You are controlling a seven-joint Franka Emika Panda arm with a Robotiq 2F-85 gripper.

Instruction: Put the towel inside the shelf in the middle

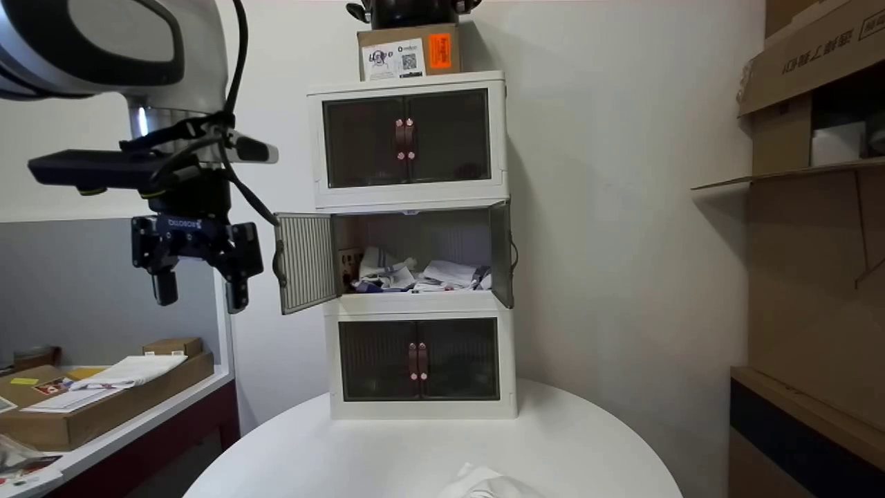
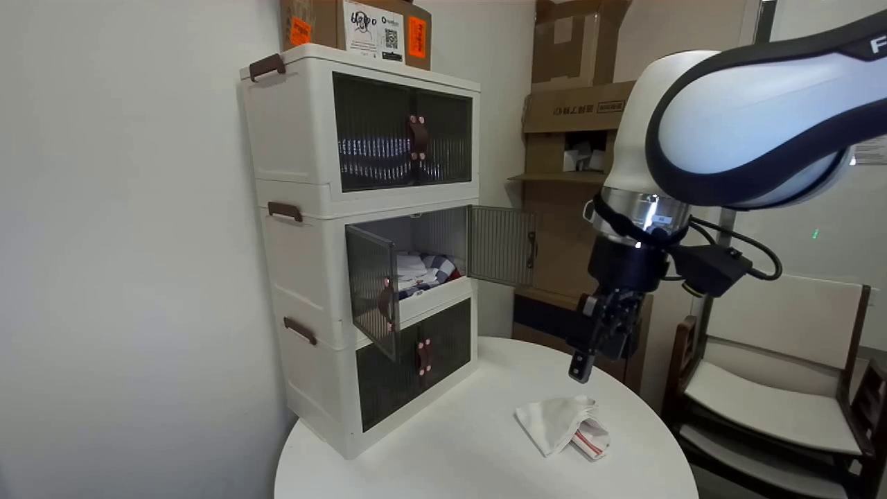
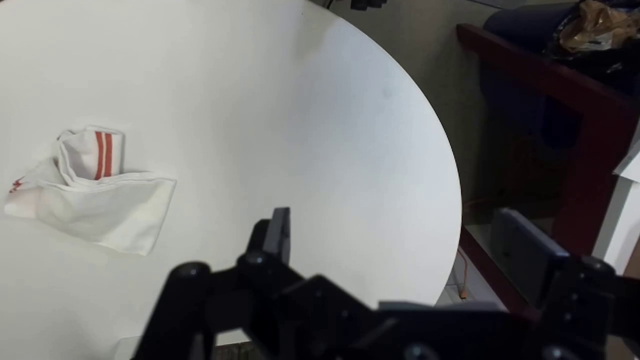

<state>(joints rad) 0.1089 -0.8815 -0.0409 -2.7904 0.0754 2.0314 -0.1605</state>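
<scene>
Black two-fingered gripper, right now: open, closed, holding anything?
Black two-fingered gripper: open, holding nothing; the rumpled, red-striped white cloth towel lies apart from it on the round white table.

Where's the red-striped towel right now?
In the wrist view, the towel lies bunched at the left on the round white table, apart from the open fingers; an exterior view shows it in front of the cabinet stack.

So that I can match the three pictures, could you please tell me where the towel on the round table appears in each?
In an exterior view: towel at the bottom edge, slightly right of centre, cut off.
In an exterior view: towel low, right of centre.
In the wrist view: towel at left, around mid-height.
Shared landmark: the round table beneath it.
</scene>
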